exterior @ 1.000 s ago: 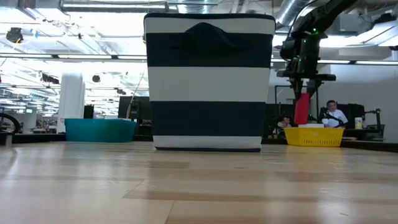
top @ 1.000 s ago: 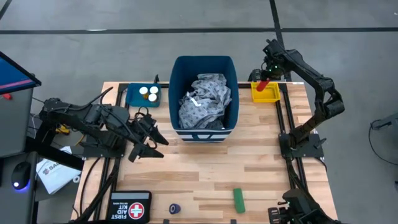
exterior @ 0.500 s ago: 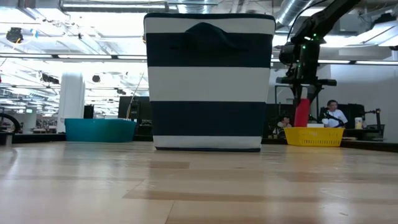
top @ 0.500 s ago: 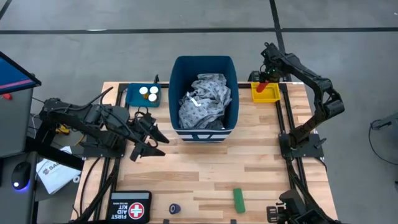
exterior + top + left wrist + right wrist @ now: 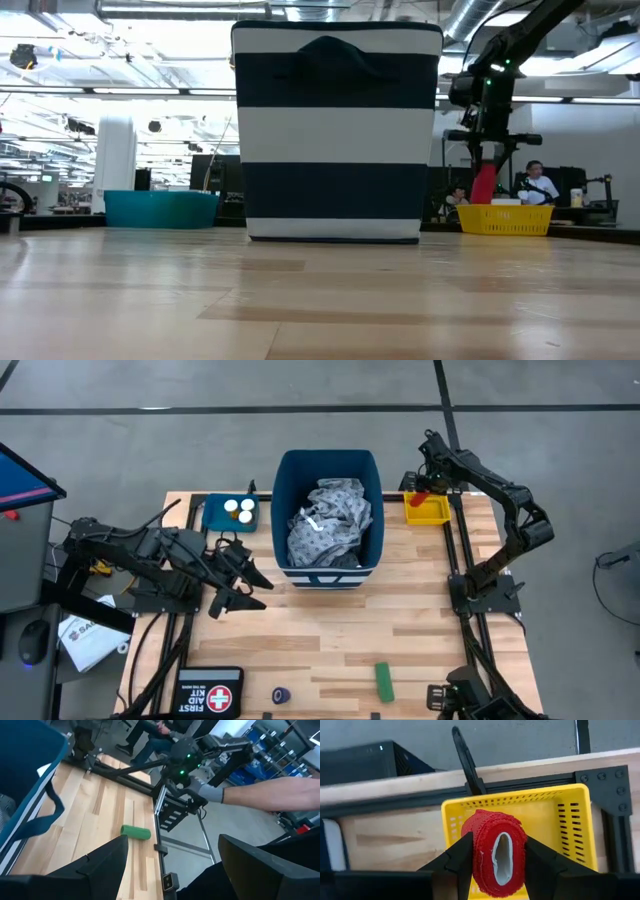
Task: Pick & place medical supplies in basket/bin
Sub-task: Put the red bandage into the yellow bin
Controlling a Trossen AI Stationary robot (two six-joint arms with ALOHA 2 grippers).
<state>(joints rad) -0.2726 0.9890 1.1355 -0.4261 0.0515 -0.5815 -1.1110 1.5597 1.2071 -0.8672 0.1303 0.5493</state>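
Observation:
My right gripper [image 5: 421, 491] is shut on a red roll [image 5: 497, 851] above the yellow tray [image 5: 430, 512] at the table's far right. In the low view the roll [image 5: 483, 183] hangs tilted, its lower end at the tray's rim [image 5: 505, 208]. The tall blue bin [image 5: 283, 510] holds the grey patterned gown [image 5: 330, 520]. Three white bottles [image 5: 238, 509] sit in the teal tray [image 5: 212, 515]. A green cylinder [image 5: 384, 681] and a dark blue roll [image 5: 282, 696] lie near the table's near edge. My left gripper [image 5: 240, 588] waits open, left of the bin. My right gripper pinches the red roll between its two fingers [image 5: 461, 862], one on each curved side [image 5: 479, 855], coming from above and pointing down. The roll's open core faces the wrist camera. It hangs tilted over the yellow tray; whether its lower end touches the tray floor I cannot tell.
A black FIRST AID KIT pouch [image 5: 210, 693] lies at the near left corner. Black frame rails [image 5: 458, 550] run along the table's right side. In the left wrist view a person's arm with a gloved hand [image 5: 215, 794] reaches to a device beyond the table.
My right gripper has come down a little toward the yellow tray and shifted slightly toward the table's left, still shut on the red roll. The roll, upright before, now hangs tilted and lower.

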